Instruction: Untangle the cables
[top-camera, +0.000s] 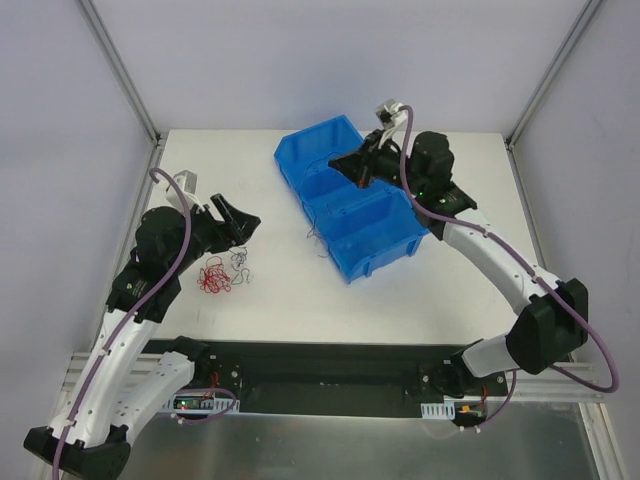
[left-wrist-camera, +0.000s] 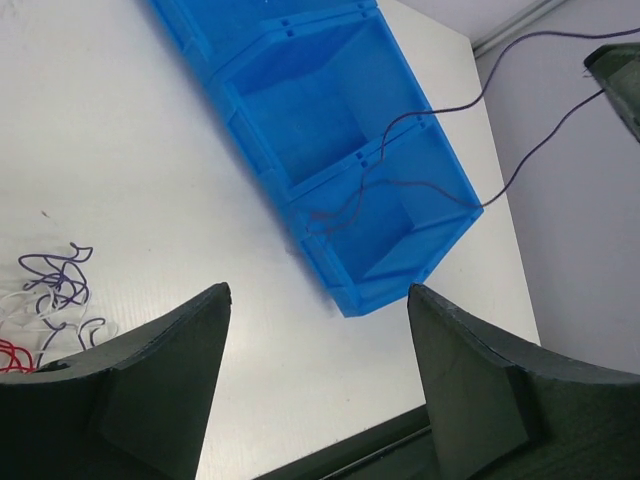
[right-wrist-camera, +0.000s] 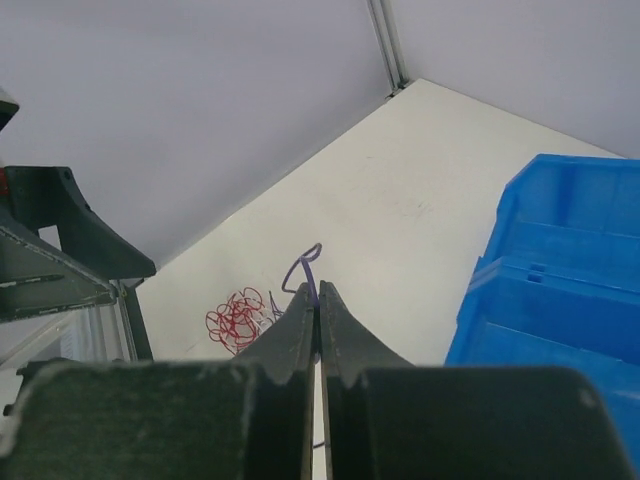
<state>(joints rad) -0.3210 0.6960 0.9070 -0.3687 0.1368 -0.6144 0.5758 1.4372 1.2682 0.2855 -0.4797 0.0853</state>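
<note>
My right gripper (top-camera: 363, 176) hangs over the blue bins (top-camera: 345, 200), shut on a thin dark purple cable (right-wrist-camera: 310, 268) whose looped end pokes out above the fingertips. In the left wrist view this cable (left-wrist-camera: 440, 110) runs from the right gripper down across the bins (left-wrist-camera: 300, 120) to their near rim. A curly red cable (top-camera: 213, 277) lies on the table, with a dark cable and a white one (top-camera: 240, 265) tangled beside it. My left gripper (top-camera: 240, 224) is near that pile, high above the table. The left gripper (left-wrist-camera: 318, 290) is open with nothing between its fingers.
The blue bins stand diagonally across the middle of the white table (top-camera: 420, 290). Frame posts (top-camera: 120, 70) rise at the back corners. A small metal bracket (top-camera: 185, 182) sits behind my left arm. The black base rail (top-camera: 330, 380) runs along the near edge.
</note>
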